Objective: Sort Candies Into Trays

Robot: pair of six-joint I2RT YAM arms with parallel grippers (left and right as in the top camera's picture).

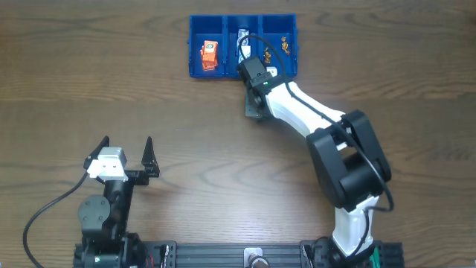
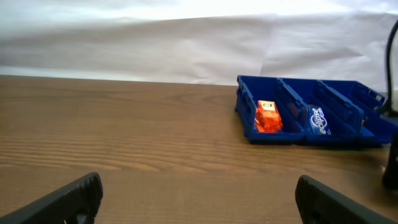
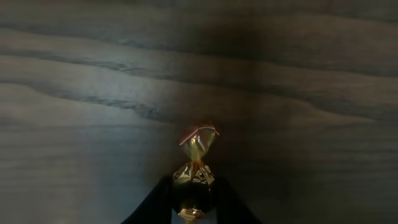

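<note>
Holding a gold candy (image 3: 196, 163) tightly between its fingers, the right gripper (image 3: 194, 202) is above the wooden table (image 3: 74, 93), just at the 6 o'clock side of the blue tray (image 1: 223, 74). The tray stands at 12 o'clock on the table. Its compartment toward 9 o'clock has an orange candy (image 1: 210, 54), the middle one a blue candy (image 1: 242, 43), and the one toward 3 o'clock some gold candies (image 1: 286, 46). The left gripper (image 1: 126, 151) is at 8 o'clock, well apart from the tray, with its fingers spread wide and nothing between them.
</note>
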